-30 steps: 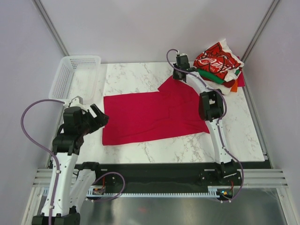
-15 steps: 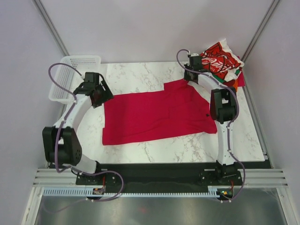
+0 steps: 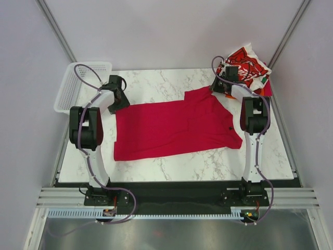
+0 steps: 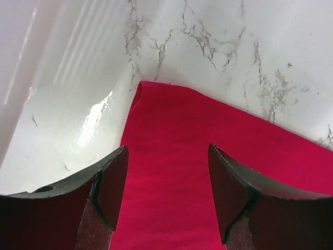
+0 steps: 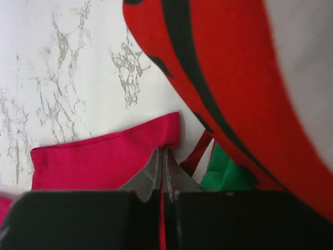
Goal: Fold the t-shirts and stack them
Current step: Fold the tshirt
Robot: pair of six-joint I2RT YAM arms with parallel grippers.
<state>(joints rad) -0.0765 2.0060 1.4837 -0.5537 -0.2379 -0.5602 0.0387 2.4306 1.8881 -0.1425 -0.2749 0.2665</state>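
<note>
Where the white marble table [image 3: 171, 161] sits between plain pale walls [image 3: 166, 36], the crimson t-shirt [image 3: 171, 127] lies spread flat, with the folded stack [image 3: 244, 67] at the far right corner. My left gripper [image 4: 167, 156] hangs partly open over the shirt's far left corner. My right gripper [image 5: 162, 156] pinches its far right edge, jaws closed on the cloth.

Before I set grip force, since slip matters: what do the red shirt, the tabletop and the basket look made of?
Red shirt: soft matte knit cloth, probably cotton; it lies flat with gentle wrinkles. Tabletop: white with grey veins and a glossy sheen, so marble or a marble-look laminate; I cannot tell which. Basket: white plastic that looks rigid, with open mesh walls.
</note>
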